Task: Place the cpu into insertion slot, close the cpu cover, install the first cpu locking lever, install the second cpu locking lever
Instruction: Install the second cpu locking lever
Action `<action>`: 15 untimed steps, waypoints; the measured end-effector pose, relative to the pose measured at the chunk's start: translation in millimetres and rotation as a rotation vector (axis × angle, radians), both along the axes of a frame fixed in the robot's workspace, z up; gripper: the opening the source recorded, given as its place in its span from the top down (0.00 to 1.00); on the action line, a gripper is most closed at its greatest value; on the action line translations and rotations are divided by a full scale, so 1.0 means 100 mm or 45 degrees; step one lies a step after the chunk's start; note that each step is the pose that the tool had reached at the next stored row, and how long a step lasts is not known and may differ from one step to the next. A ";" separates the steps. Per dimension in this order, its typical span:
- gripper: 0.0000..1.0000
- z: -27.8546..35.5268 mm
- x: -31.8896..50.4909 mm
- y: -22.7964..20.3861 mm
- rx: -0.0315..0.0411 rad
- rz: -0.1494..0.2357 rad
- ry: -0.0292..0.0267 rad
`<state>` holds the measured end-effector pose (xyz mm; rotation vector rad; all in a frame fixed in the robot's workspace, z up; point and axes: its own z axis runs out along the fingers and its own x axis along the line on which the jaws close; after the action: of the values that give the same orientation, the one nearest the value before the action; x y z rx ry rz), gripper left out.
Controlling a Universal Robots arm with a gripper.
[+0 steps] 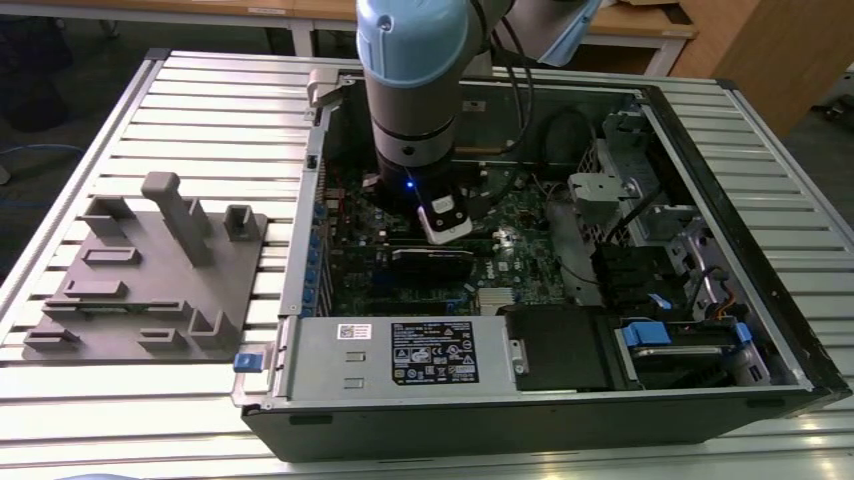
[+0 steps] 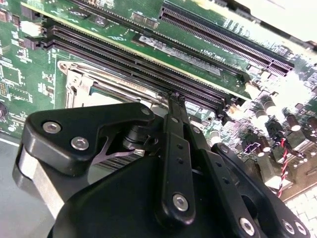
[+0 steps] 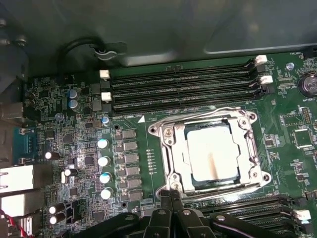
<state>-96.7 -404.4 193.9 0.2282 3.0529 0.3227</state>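
Observation:
The cpu [image 3: 210,151], a silver-grey square, lies flat in the insertion slot [image 3: 159,133] on the green motherboard. The silver cpu cover [image 3: 173,153] lies down around it, framing the chip in its window. Thin wire locking levers run along the cover's sides, one by the memory slots [image 3: 198,115] and one on the opposite side [image 3: 233,191]. My gripper [image 3: 171,194] is shut, its black fingertips together at the socket's edge by that second lever. The second wrist view has the gripper [image 2: 176,98] with its tips at the cover's corner [image 2: 79,82]. I cannot tell whether anything is pinched.
Long black memory slots [image 3: 183,87] flank the socket on both sides. Capacitors [image 3: 103,161] stand close beside it. The arm [image 1: 414,100] reaches down into the open computer case [image 1: 747,200]. A grey fixture block [image 1: 147,270] sits on the ribbed table at the exterior view's left.

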 end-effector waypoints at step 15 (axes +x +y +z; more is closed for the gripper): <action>0.90 0.053 -0.033 0.003 0.0012 0.000 0.0000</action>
<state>-100.0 -404.1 199.2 0.2286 3.0528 0.3241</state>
